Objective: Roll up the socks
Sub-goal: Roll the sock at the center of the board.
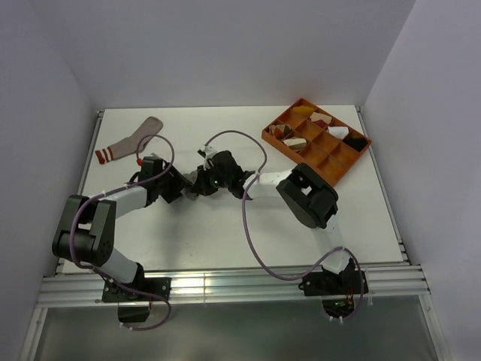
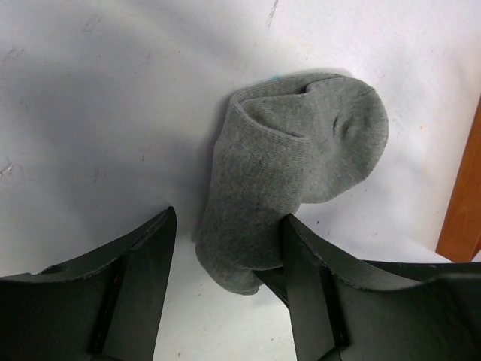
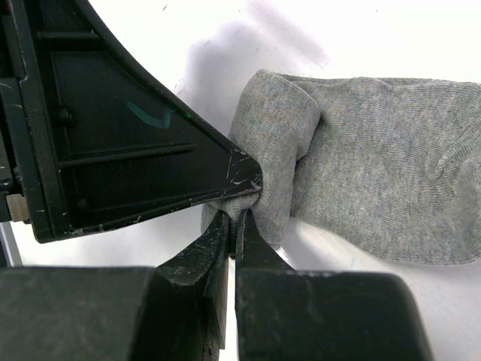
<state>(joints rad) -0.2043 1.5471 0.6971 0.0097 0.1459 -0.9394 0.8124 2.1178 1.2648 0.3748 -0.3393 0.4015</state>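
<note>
The grey sock lies partly folded over on the white table, between my two grippers. In the top view it is mostly hidden by them. My left gripper is open, and the sock's rolled end sits between its fingers, against the right finger. My right gripper is shut on the folded edge of the grey sock. The left gripper's finger touches the same fold. The pinkish-tan sock, with a red and white striped cuff, lies flat at the far left. The left gripper and right gripper meet mid-table.
An orange divided tray holding small cloth bundles stands at the back right; its edge shows in the left wrist view. Purple cables loop over both arms. White walls enclose the table on three sides.
</note>
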